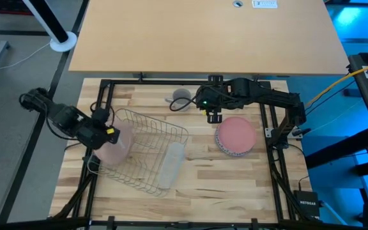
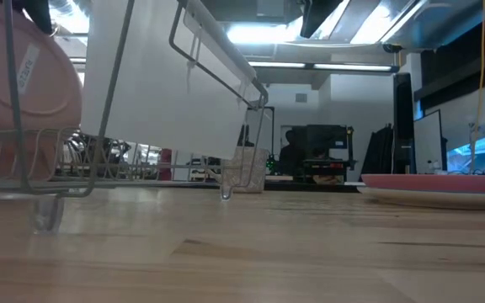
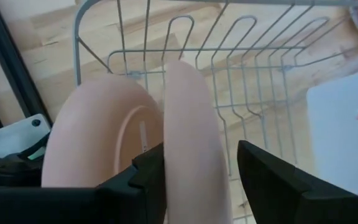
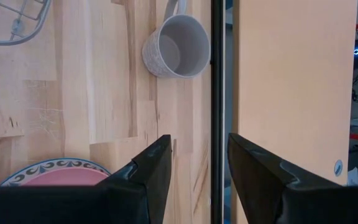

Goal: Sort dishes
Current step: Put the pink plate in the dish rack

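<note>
Wooden table [image 1: 197, 172], wire rack [image 1: 149, 150] – left tool [image 3: 194, 180] loosely astride upright pink plate [image 3: 191, 124], right tool [image 4: 197, 155] open, empty, near mug [image 4: 176, 46].

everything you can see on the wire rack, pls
The wire rack is a pale grey, thin-wire dish drainer, apparently metal, with looped plate dividers and an open basket frame. It sits flat on the wooden table, left of centre. Two salmon-pink plates stand on edge at its left end, and the left gripper straddles the nearer plate's rim. A white rectangular tray with a red mark sits at the rack's right side. Its feet touch the tabletop.
</note>
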Robot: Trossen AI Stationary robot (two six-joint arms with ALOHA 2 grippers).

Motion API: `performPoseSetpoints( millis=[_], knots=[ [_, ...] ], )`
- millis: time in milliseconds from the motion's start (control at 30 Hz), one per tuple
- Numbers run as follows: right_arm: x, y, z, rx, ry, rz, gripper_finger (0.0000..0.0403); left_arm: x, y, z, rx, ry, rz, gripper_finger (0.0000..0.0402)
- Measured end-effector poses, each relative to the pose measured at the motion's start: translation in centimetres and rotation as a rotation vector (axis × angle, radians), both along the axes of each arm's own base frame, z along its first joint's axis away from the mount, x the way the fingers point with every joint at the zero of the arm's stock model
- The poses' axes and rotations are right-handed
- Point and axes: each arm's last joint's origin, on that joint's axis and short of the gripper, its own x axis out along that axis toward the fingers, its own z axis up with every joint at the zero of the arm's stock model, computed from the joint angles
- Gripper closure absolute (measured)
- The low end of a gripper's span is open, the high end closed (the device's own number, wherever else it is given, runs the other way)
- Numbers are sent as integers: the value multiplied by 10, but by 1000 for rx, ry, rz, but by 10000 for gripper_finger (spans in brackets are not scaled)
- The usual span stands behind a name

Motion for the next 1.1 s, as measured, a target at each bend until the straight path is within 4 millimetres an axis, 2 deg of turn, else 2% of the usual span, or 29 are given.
performPoseSetpoints(
  millis=[233, 600, 967, 1100],
  knots=[
    [0, 0, 0, 0, -1, 0, 242, -7, 7, 4, -24, -38, 29, 231],
    [0, 0, 0, 0, -2, 0, 242, -11, 17, 3, 60, 48, -8, 231],
    [0, 0, 0, 0, -3, 0, 242, -4, 21, 4, 72, 9, 33, 231],
    [0, 0, 0, 0, -3, 0, 242, 1, 22, 4, 39, -37, 132, 231]
  ],
)
